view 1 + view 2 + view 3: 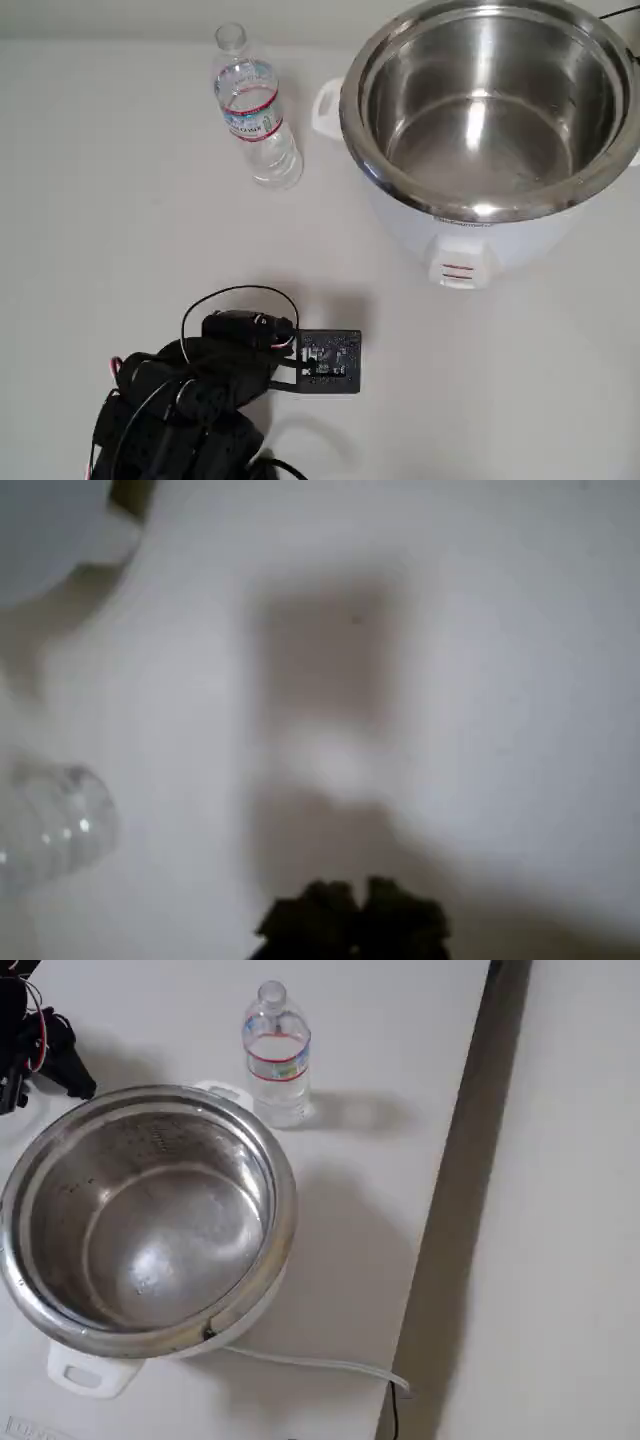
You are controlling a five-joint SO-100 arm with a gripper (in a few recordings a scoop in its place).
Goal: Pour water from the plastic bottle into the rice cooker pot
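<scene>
Overhead view: the plastic bottle (256,108) stands upright and uncapped near the far edge of the table (110,220), just beside the rice cooker pot (487,105) but not touching its white handle. The pot sits open at the far right corner and looks dry inside. The arm (190,400) is folded at the near edge, well apart from both; I cannot tell from here how far its pincer is open, and it holds nothing.

Wrist view: blurred. The gripper (352,920) shows as a dark lump at the bottom edge, its opening unreadable, over bare table. The bottle's clear body lies at the left edge.

Fixed view: the bottle (276,1055) stands behind the pot (140,1222), water reaching about to its label. It is likely light, thin-walled and slick, and would dent under a hard squeeze. The ribbed body at or just below the label looks the best hold.
</scene>
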